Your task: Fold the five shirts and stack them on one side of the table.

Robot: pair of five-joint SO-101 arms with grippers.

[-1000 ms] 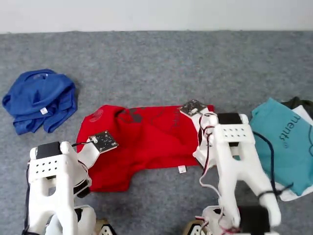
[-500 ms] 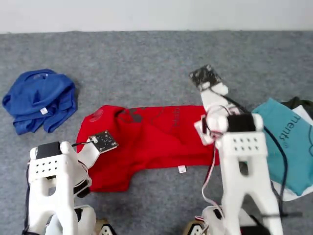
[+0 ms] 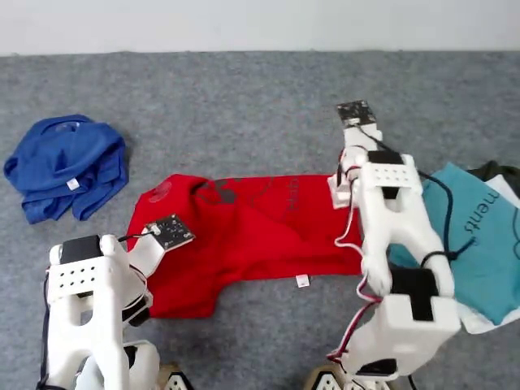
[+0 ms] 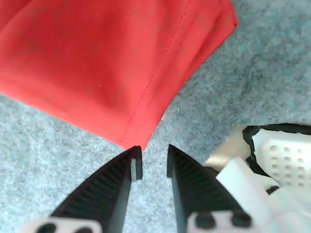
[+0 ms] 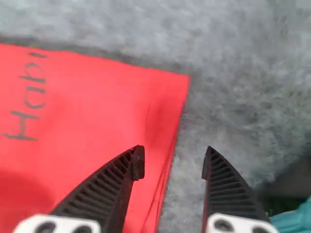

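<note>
A red shirt (image 3: 244, 236) lies spread at the table's middle. My left gripper (image 4: 150, 162) hovers just off one hem corner of the red shirt (image 4: 97, 63), narrowly open with nothing between its fingers. In the high view the left arm (image 3: 89, 284) stands at the shirt's near left part. My right gripper (image 5: 172, 162) is part open over the shirt's far right corner (image 5: 165, 97), its fingers straddling the side edge. The right arm (image 3: 386, 211) stands along the shirt's right edge. A crumpled blue shirt (image 3: 65, 166) lies at the left. A teal shirt (image 3: 479, 236) lies at the right.
The teal shirt lies on top of a white shirt (image 3: 487, 321) and a dark one (image 3: 500, 171) at the right edge. Grey carpet (image 3: 244, 106) covers the table, with open room behind the red shirt up to the white wall.
The right arm has stretched away from the near side, its gripper going from by the shirt's near right corner to the far right corner. The left arm and the shirts have not moved.
</note>
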